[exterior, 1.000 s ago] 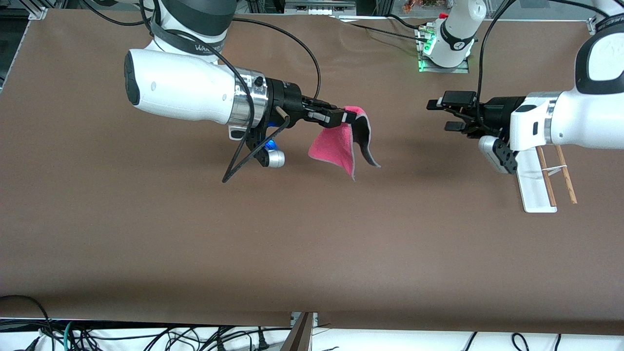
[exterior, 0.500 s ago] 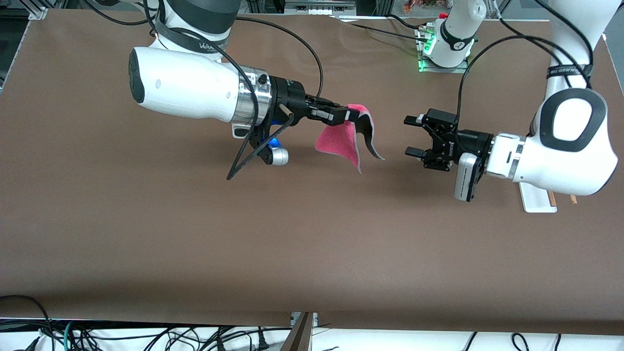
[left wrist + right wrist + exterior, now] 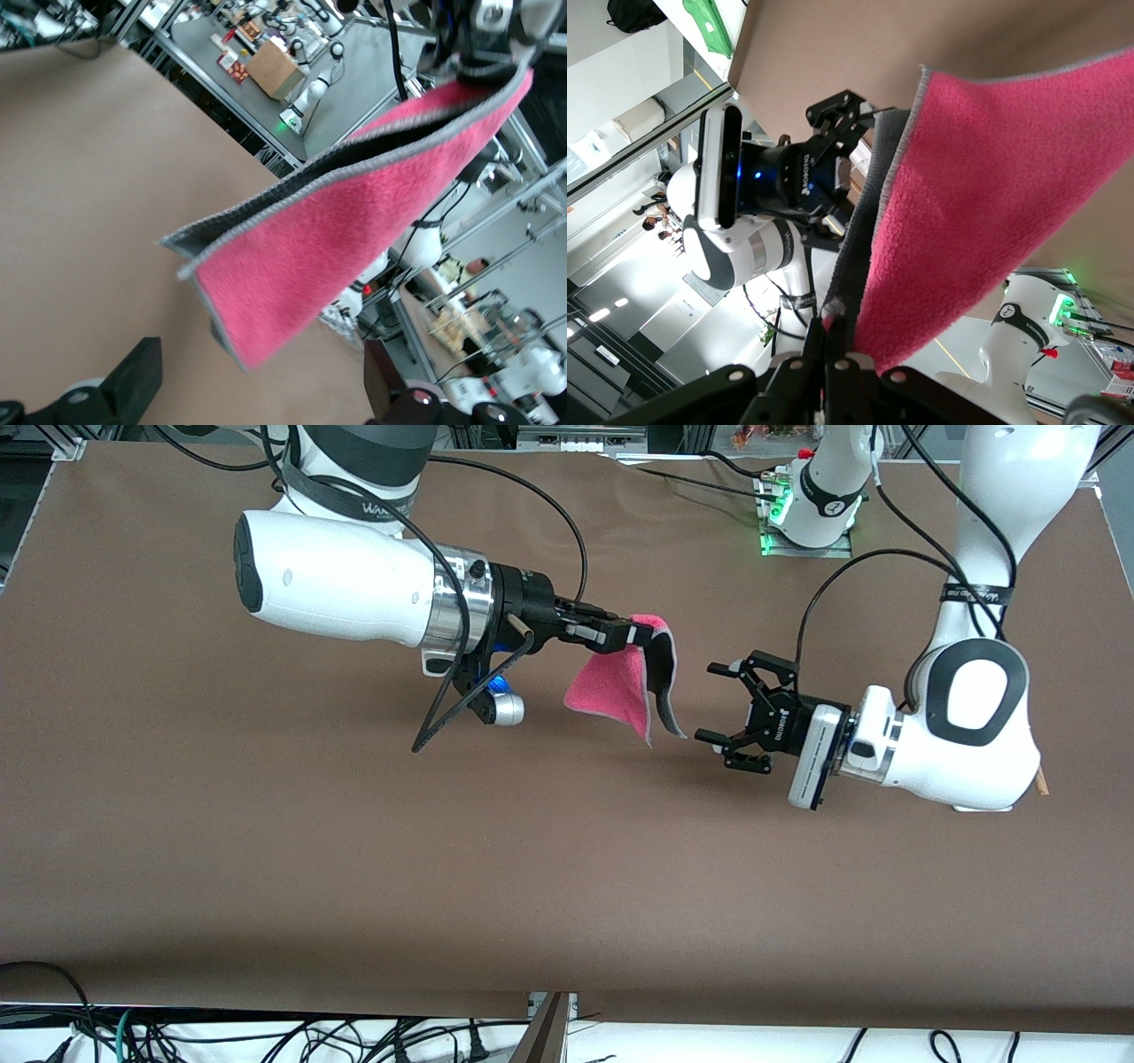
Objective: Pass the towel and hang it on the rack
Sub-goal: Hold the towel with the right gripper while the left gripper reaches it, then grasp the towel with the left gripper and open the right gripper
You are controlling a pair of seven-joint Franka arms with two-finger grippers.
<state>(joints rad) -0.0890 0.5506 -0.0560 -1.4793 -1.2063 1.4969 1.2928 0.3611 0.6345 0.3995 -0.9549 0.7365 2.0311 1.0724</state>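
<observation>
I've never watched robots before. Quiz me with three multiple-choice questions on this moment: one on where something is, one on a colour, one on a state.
1. Where is the towel?
A. Flat on the table
B. Hanging from the right gripper
C. Draped on the rack

2. The towel's two sides are:
A. Pink and dark grey
B. Blue and white
C. Green and yellow

3. The left gripper is:
A. Shut on the towel
B. Open, beside the towel
C. Holding the rack

Answers: B, the towel hangs from the shut right gripper above the table; A, both sides show in the wrist views; B, the left gripper has its fingers spread, apart from the cloth.
</observation>
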